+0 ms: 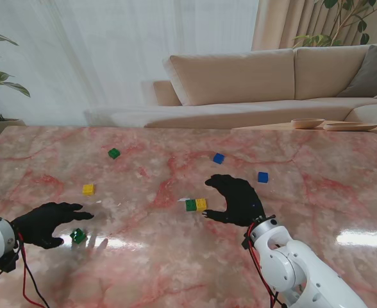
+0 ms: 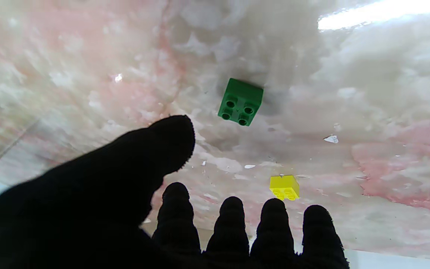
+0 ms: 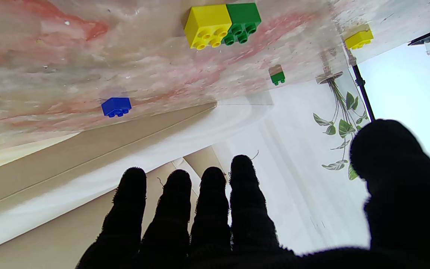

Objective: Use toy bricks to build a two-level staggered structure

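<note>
On the pink marbled desk point(image 1: 175, 269), a green brick point(image 1: 190, 205) and a yellow brick point(image 1: 201, 204) sit side by side, touching, near the middle. The right hand point(image 1: 238, 199) hovers just beside them on the right, fingers spread and holding nothing; in the right wrist view its fingertips point(image 3: 242, 168) stand apart from the thumb with only air between.

The left hand point(image 1: 46, 223) is near the left edge, also open and empty, thumb reaching toward a second green brick point(image 1: 78, 236) that lies just beside it, nearer to me. In the left wrist view that brick point(image 2: 241, 101) is clear of the thumb.

A lone yellow brick point(image 1: 88, 189) rests farther from me than the left hand. Another green brick point(image 1: 114, 153) lies well beyond it. Two blue bricks, one point(image 1: 218, 158) and another point(image 1: 263, 177), lie beyond the right hand.
</note>
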